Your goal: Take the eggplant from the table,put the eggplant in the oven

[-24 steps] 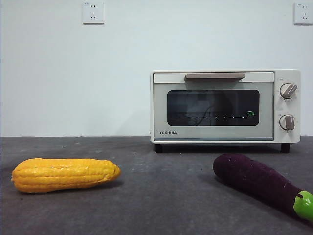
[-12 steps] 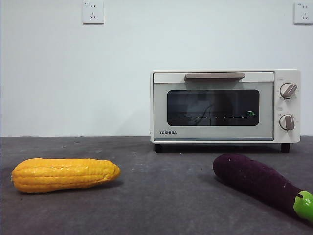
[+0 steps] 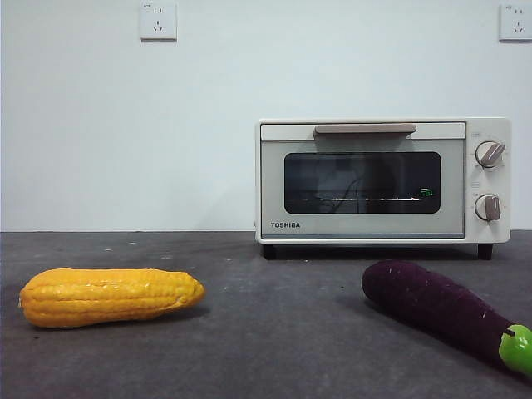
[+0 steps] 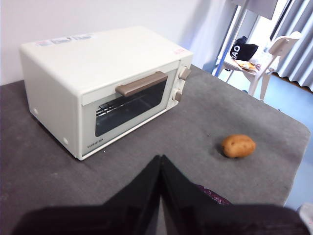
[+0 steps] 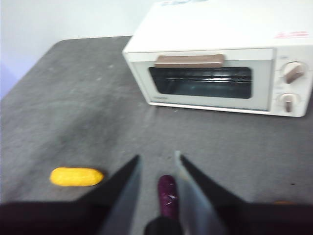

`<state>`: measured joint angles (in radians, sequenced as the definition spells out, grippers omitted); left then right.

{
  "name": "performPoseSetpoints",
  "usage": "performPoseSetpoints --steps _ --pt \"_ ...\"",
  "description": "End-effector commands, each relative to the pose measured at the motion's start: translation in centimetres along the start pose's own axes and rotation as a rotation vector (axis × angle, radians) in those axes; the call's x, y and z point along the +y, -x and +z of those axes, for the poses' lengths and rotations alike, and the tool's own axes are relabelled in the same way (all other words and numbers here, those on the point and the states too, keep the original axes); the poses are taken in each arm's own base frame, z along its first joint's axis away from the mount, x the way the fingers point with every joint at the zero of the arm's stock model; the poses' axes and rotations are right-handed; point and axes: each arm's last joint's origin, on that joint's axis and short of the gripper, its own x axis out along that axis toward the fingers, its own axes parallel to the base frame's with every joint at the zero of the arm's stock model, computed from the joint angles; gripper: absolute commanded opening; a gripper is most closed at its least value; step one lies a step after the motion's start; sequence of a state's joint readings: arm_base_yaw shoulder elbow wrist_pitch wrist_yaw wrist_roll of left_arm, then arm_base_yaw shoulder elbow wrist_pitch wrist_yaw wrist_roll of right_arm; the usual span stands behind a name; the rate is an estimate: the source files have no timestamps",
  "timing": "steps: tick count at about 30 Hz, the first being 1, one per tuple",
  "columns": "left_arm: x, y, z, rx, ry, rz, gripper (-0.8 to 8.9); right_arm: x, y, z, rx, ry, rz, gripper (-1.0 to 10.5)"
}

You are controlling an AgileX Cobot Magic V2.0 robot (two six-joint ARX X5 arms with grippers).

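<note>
your right claw (image 5: 156,161) hung parted right above the eggplant (image 5: 167,196), your left claw (image 4: 160,164) sat clenched, oven (image 3: 382,181) door closed further ahead

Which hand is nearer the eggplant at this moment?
Right, most likely. The right hand is open above the eggplant, which shows between its jaws. The left hand is shut, with only a purple edge of the eggplant beside it. Neither touches it.

Fuzzy matte eggplant (image 3: 436,306) (glossy green cap) on speckled matte table (image 3: 274,332).
</note>
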<state>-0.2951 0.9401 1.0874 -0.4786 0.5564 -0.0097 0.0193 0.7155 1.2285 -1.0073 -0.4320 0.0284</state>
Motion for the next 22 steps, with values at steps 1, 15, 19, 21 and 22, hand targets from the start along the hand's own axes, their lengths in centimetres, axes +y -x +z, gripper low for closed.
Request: performPoseSetpoints --steps 1,15,19,21,22 --pt "-0.1 -0.4 0.1 0.0 -0.019 -0.013 -0.06 0.0 -0.2 0.0 0.018 -0.001 0.017 4.1" --pt "0.3 -3.5 0.3 -0.002 -0.042 -0.072 -0.06 -0.1 -0.4 -0.4 0.08 -0.031 0.03 5.8" --pt "0.7 -5.5 0.7 0.022 -0.038 -0.079 -0.06 0.0 -0.4 -0.5 0.089 -0.038 0.062 5.8" --pt "0.9 -6.7 1.3 0.036 -0.037 -0.078 -0.06 0.0 -0.4 -0.6 0.101 -0.044 0.065 5.7" --pt "1.0 -7.4 1.6 0.041 -0.038 -0.077 -0.06 0.0 -0.4 -0.7 0.109 -0.047 0.065 5.7"
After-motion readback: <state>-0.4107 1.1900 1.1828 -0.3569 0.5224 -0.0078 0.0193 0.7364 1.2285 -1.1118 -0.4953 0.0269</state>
